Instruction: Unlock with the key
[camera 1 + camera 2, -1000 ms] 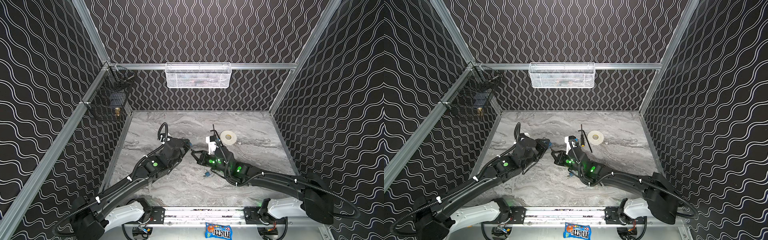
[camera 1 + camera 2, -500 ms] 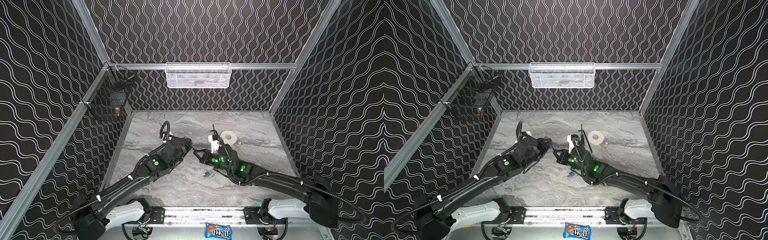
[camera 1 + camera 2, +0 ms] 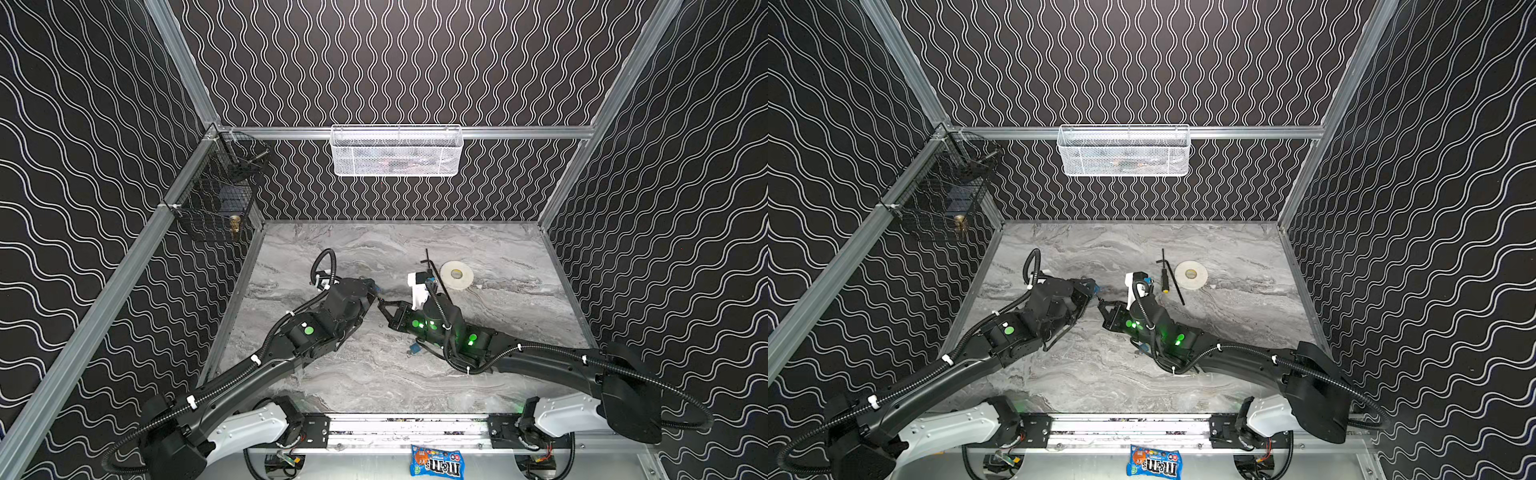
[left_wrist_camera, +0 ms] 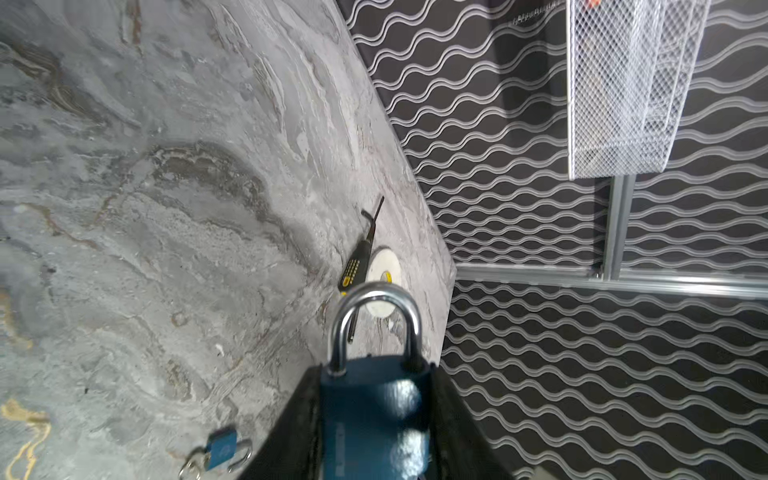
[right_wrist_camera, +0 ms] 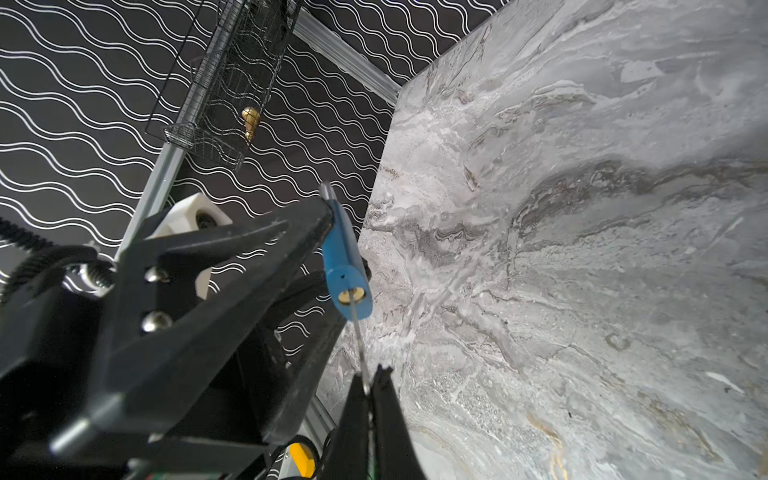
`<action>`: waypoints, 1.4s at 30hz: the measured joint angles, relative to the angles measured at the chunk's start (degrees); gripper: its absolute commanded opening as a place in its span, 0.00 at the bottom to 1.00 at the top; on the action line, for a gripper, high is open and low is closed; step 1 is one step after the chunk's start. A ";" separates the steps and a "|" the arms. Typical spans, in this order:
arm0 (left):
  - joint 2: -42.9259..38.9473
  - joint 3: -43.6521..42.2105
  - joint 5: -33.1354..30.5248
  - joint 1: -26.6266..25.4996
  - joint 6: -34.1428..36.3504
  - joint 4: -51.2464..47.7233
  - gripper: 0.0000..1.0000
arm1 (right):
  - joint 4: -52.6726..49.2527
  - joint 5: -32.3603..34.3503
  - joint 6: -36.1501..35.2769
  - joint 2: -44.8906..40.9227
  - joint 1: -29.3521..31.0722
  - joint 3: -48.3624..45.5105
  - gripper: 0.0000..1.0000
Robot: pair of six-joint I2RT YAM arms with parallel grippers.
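A blue padlock point(image 4: 374, 415) with a silver shackle point(image 4: 376, 316), both legs seated in the body, is clamped by its sides in my left gripper point(image 4: 376, 374). In both top views that gripper point(image 3: 371, 292) point(image 3: 1088, 291) hovers above the table's middle. My right gripper point(image 5: 368, 382) point(image 3: 381, 303) point(image 3: 1100, 304) faces it, shut on a thin silver key point(image 5: 359, 345). In the right wrist view the key's blade reaches the brass keyhole point(image 5: 348, 296) on the padlock's underside. How deep the blade sits is not visible.
A second small blue padlock point(image 4: 222, 451) point(image 3: 415, 350) lies on the marble table under the right arm. A tape roll point(image 3: 456, 275), a screwdriver point(image 3: 1165, 279) and a hex key point(image 3: 1174, 278) lie behind. A white mesh basket point(image 3: 397, 151) and a black wire basket point(image 3: 216, 199) hang on the walls.
The right arm has shifted a little to the left, keeping the key against the padlock. The left gripper with the padlock has barely moved.
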 measured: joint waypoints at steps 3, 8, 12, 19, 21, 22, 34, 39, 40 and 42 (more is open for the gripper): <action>0.00 -0.13 -0.07 -0.13 -0.57 0.55 0.00 | -0.63 0.20 -0.28 -0.68 0.04 0.15 0.00; -0.02 -0.33 0.48 -0.63 -1.42 1.11 0.00 | -3.61 0.81 -1.88 -1.77 -0.46 1.31 0.00; 0.04 -0.37 0.46 -0.74 -1.44 1.16 0.00 | -4.50 -0.61 -3.15 0.22 -0.90 3.43 0.00; 0.44 0.15 0.24 -1.03 -1.27 0.02 0.00 | -5.11 -1.79 -4.42 1.95 -1.11 4.79 0.00; 0.39 0.17 -0.52 -1.07 -1.25 -0.20 0.00 | -5.27 -2.58 -4.79 2.64 -1.38 5.62 0.00; 0.44 0.46 -0.94 -1.07 -1.25 -0.46 0.00 | -5.35 -3.08 -5.01 2.86 -1.66 5.97 0.00; -0.42 1.66 0.61 -0.31 6.16 -0.92 0.00 | -6.40 -7.23 -11.08 -5.55 -2.10 3.04 0.43; -0.35 1.55 0.26 -0.02 8.35 -0.98 0.00 | -8.90 -10.47 -10.21 -5.05 -6.36 5.03 0.37; -0.35 1.55 0.24 -0.02 8.87 -0.96 0.00 | -9.35 -10.97 -9.46 -4.59 -6.88 5.42 0.36; -0.26 1.55 0.09 -0.02 8.98 -0.98 0.00 | -10.51 -12.81 -9.11 -3.39 -7.02 6.43 0.31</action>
